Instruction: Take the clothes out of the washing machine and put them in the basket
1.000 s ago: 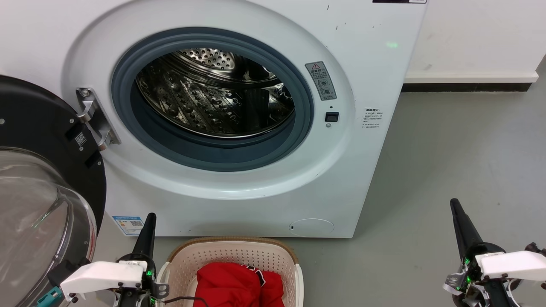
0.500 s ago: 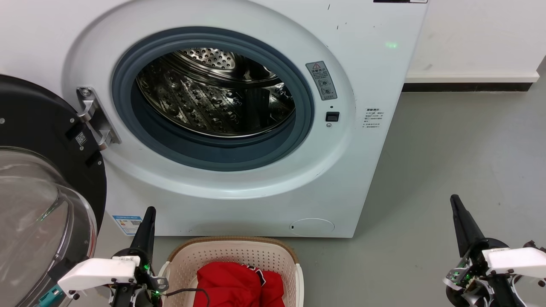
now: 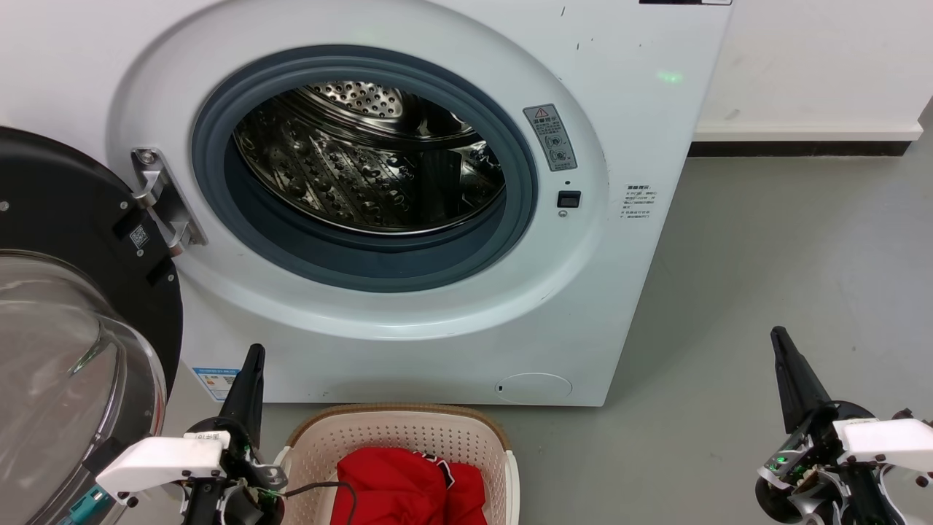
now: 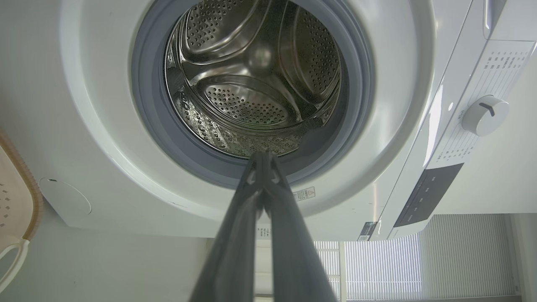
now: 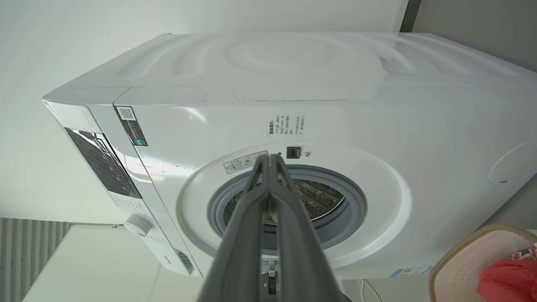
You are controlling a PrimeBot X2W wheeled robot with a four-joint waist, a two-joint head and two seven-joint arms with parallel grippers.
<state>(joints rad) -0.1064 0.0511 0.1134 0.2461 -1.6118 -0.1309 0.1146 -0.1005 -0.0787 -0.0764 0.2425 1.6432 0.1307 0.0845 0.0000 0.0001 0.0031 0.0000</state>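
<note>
Red clothes (image 3: pixel 408 485) lie in the basket (image 3: pixel 397 424), nearer our left end effector (image 3: pixel 253 361) than our right end effector (image 3: pixel 781 343), both pressed together.

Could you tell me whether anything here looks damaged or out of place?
Only minor: thin dark scuff marks at the upper right of the washing machine. Otherwise the clothes lie inside the basket and the drum looks empty.

Washing machine (image 3: pixel 656 109): white front-loader, grey rubber ring around a perforated steel drum (image 3: pixel 350 175), black-rimmed glass door (image 3: pixel 65 292) swung open at its left. Basket (image 3: pixel 408 434): cream, perforated, brown-rimmed, on the floor just before the machine. Clothes (image 3: pixel 393 485): red garments, one with black-white trim, heaped inside the basket.
</note>
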